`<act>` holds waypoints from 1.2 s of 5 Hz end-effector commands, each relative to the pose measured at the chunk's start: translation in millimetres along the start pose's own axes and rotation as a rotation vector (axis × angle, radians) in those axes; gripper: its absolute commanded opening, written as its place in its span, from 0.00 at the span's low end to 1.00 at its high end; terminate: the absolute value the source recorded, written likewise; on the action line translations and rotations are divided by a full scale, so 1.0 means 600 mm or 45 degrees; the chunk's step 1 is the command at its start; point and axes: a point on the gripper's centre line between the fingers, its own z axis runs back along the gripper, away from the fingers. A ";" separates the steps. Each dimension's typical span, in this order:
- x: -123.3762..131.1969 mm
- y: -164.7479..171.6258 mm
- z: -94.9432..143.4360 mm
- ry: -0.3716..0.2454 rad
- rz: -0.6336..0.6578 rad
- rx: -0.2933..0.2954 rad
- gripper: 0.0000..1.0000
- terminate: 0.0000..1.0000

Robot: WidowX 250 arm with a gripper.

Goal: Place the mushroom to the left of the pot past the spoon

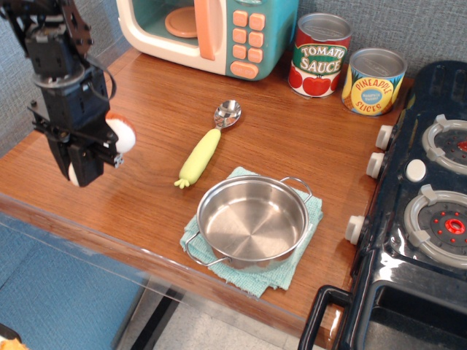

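My gripper (pixel 82 166) hangs over the left part of the wooden table, well left of the spoon, and is shut on the mushroom (pixel 122 135). The mushroom's cream-white body and reddish-brown cap stick out on the right of the fingers, and a bit of white shows at the lower left. The spoon (pixel 207 144), with a metal bowl and a yellow-green handle, lies slanted in the middle of the table. The shiny steel pot (pixel 252 220) stands on a teal cloth (pixel 290 271) to the right of the spoon near the front edge. I cannot tell how high the mushroom is above the table.
A toy microwave (pixel 211 29) stands at the back. A tomato sauce can (pixel 319 55) and a pineapple can (pixel 373 81) stand at the back right. A toy stove (pixel 430 189) borders the table on the right. The table's front edge runs just below the gripper.
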 end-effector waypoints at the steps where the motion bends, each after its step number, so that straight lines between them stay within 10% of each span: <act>1: 0.018 0.002 0.013 -0.008 -0.110 0.048 1.00 0.00; 5: 0.008 -0.011 0.038 -0.033 -0.150 0.083 1.00 0.00; 6: 0.008 -0.011 0.038 -0.033 -0.150 0.083 1.00 1.00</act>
